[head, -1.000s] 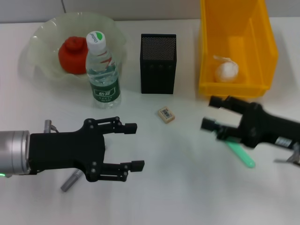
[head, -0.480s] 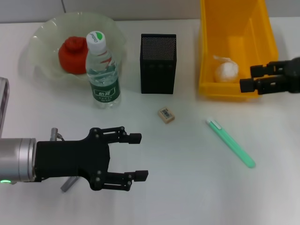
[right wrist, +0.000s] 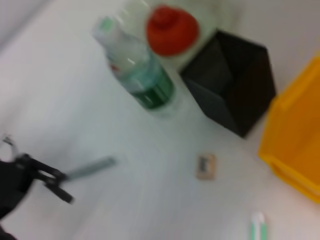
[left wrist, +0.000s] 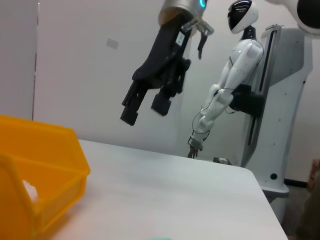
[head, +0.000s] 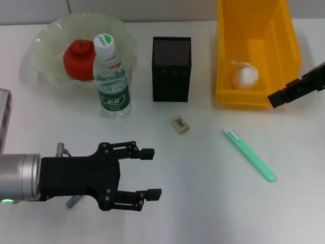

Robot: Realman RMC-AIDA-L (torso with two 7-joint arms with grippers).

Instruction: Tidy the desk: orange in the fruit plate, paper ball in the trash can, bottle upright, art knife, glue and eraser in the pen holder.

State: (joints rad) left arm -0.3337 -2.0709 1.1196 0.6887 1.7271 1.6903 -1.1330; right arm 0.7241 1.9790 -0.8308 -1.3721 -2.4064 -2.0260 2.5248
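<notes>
The orange lies in the pale fruit plate. In front of the plate the bottle stands upright. The paper ball rests in the yellow trash can. An eraser lies before the black pen holder. A green stick with a white tip lies on the table at right. My left gripper is open over bare table, and its body covers part of a grey stick. My right gripper hangs open in the air at the far right.
The white table's far right edge shows in the left wrist view, with a white humanoid robot standing beyond it. From the right wrist I see the bottle, pen holder and eraser from above.
My right gripper has lifted off the green stick and drawn back to the right, leaving the stick on the table. My left gripper has shifted slightly nearer and rightward.
</notes>
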